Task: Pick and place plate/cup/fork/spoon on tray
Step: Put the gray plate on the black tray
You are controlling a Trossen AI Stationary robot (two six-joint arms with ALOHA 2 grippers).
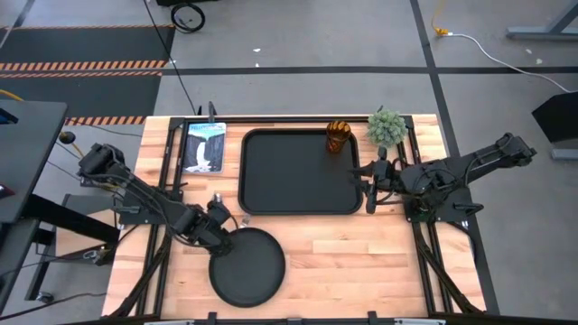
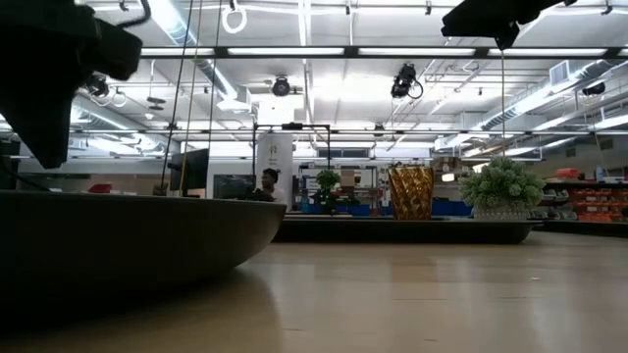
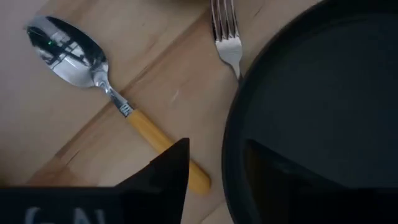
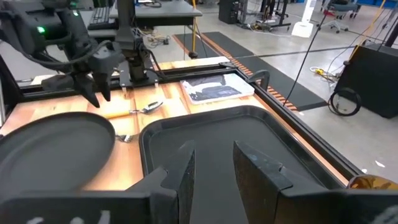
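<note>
The round black plate (image 1: 246, 267) lies on the wooden table near its front edge, left of centre. My left gripper (image 3: 214, 143) hovers open over the plate's far-left rim (image 3: 233, 124), with one finger (image 3: 168, 174) outside the rim and the other over the inside. The right wrist view shows it raised above the rim (image 4: 99, 93). The orange-handled spoon (image 3: 124, 109) and the silver fork (image 3: 227, 31) lie on the table beside the plate. The amber cup (image 1: 337, 137) stands in the black tray's (image 1: 298, 203) far right corner. My right gripper (image 4: 214, 155) waits over the tray's right edge, slightly open and empty.
A small green potted plant (image 1: 386, 128) stands right of the cup, off the tray. A blue-and-white booklet (image 1: 205, 146) lies at the table's far left. Bare wood (image 1: 361, 262) lies in front of the tray, right of the plate.
</note>
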